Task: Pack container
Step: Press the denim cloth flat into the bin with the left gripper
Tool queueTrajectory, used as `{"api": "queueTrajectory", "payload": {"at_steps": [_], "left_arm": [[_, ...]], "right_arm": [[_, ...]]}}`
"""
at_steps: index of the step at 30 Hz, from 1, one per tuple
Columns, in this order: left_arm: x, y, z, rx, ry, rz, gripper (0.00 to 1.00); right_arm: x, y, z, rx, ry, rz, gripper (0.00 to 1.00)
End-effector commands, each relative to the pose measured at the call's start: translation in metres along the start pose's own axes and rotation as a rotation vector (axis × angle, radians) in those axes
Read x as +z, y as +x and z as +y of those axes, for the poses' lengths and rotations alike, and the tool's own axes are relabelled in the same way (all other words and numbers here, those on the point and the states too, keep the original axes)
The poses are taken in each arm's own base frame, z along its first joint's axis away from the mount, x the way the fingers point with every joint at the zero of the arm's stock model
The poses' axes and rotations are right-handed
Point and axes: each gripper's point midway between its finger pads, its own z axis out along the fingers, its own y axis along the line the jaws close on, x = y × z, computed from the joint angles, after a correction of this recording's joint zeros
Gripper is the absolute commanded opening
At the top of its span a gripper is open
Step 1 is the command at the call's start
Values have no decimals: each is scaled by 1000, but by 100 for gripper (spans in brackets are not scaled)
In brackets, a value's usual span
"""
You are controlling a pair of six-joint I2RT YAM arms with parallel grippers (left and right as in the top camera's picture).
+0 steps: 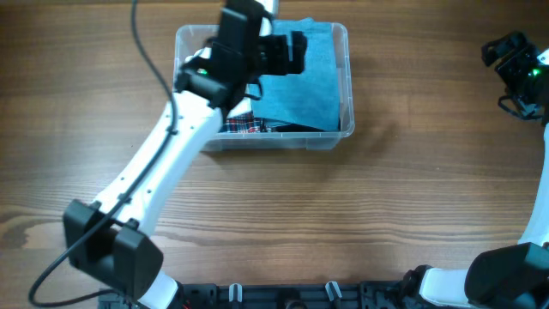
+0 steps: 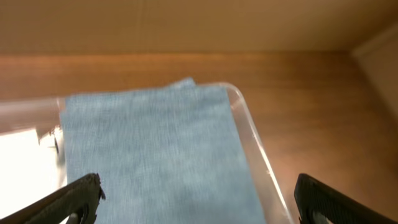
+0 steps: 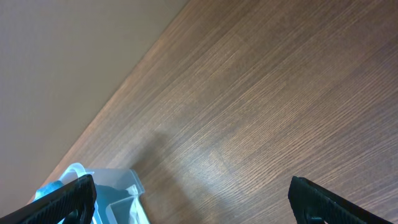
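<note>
Toward the far middle of the wooden surface (image 1: 412,197), the container (image 1: 346,81) sat with its long sides running left to right, its clear walls and rounded rim plain from overhead. A folded blue cloth (image 1: 304,86) lay on top inside it and covered most of the right-hand part. At the near left corner of the bin a strip of red-and-dark plaid fabric (image 1: 244,126) showed beside the blue, and a darker edge peeked out under the blue cloth along the near wall; I could not tell what that darker layer was. My left arm (image 1: 171,163) reached in from the near left and ended over the container's left half, so its wrist hid that part of the contents from above. From the left wrist camera I saw the left jaws spread wide, one fingertip (image 2: 78,196) at each lower corner of the view, with the blue cloth (image 2: 149,155) filling the space below them and the container's rim (image 2: 250,127) curving past on the right. The tips did not touch the cloth. My right arm (image 1: 519,64) was parked at the far right edge, well apart from the bin. Its camera showed the right jaws also wide apart, over bare wood, with a corner of the container (image 3: 118,186) low on the left.
</note>
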Motion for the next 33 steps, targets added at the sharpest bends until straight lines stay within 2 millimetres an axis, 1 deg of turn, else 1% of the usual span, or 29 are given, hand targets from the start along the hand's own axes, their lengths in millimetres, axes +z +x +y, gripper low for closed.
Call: {"api": "queueTrajectory", "payload": {"at_steps": [1,2,4,5,7,10,11,12,14,15,19,21,22,23,25,27,29,31,33], "left_arm": [[36,4,30,84,-192,-33,100],[51,13,37,83,-203,-15,100],[71,29,44,86,-216,22,100],[87,47,49,91,-226,62,99],[108,74,52,104,-235,125,99],[143,132,57,131,-245,247,100],[150,145,58,138,-249,274,100],[159,166,60,150,-255,315,100],[166,188,59,163,-253,363,100],[167,192,56,166,-247,372,100],[167,197,48,178,-236,381,100],[164,201,48,184,-241,401,100],[160,200,47,188,-247,407,100],[154,193,45,191,-252,405,100],[142,171,38,189,-252,370,100],[122,131,26,182,-239,281,100],[103,97,13,170,-213,197,100],[94,78,7,162,-197,143,100],[92,72,8,158,-203,124,100]], "right_arm": [[5,2,-2,7,9,10,100],[5,2,-2,7,9,10,100],[5,2,-2,7,9,10,100],[5,2,-2,7,9,10,100],[5,2,-2,7,9,10,100],[5,2,-2,7,9,10,100],[5,2,-2,7,9,10,100],[5,2,-2,7,9,9,100],[5,2,-2,7,9,10,100],[5,2,-2,7,9,9,100],[5,2,-2,7,9,10,100],[5,2,-2,7,9,10,100],[5,2,-2,7,9,10,100],[5,2,-2,7,9,9,100],[5,2,-2,7,9,10,100],[5,2,-2,7,9,10,100],[5,2,-2,7,9,9,100],[5,2,-2,7,9,10,100],[5,2,-2,7,9,10,100]]}}
